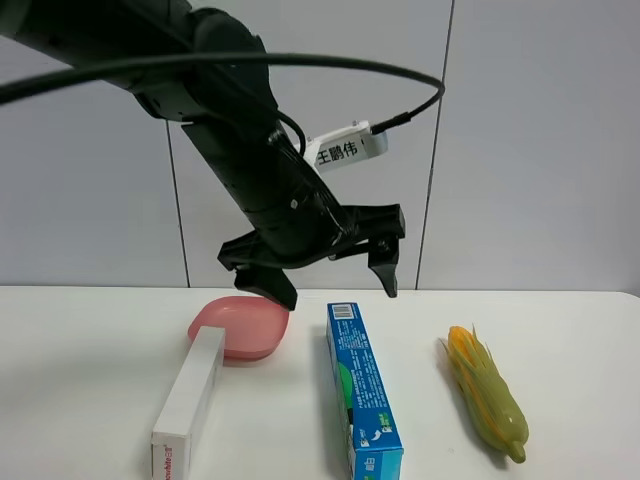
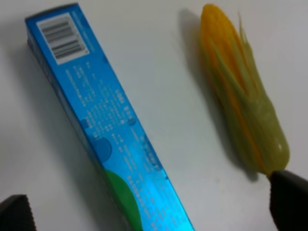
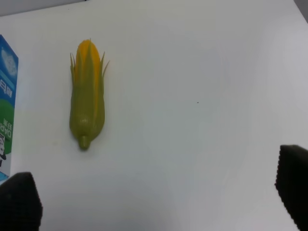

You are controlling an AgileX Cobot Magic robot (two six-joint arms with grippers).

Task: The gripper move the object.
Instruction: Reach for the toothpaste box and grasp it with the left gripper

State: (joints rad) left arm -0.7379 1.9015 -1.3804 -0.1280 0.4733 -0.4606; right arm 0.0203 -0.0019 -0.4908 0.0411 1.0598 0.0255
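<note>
Right now my left gripper (image 1: 335, 285) hangs in the air above the bench (image 1: 80, 360), jaws spread wide and holding nothing. One fingertip is over the pink dish (image 1: 245, 322), and the other is to the right of the far end of the blue box (image 1: 362, 395). A white name tag (image 1: 345, 150) and a black cable (image 1: 200, 62) ride on the arm behind it.

The blue box lies flat on the bench with its barcode end toward the wall. It sits between the white box (image 1: 190, 400) and the corn cob (image 1: 485, 395), apart from both and roughly parallel to them. My left wrist camera looks down on the barcode, the white print and a green patch, with the cob lying just beside.

The white box's far end meets the dish, though I cannot tell whether they touch.

My right gripper (image 3: 156, 197) is also spread wide, with only bare bench between its fingertips. The cob is near, and a corner of the blue box shows at the edge of that view.
</note>
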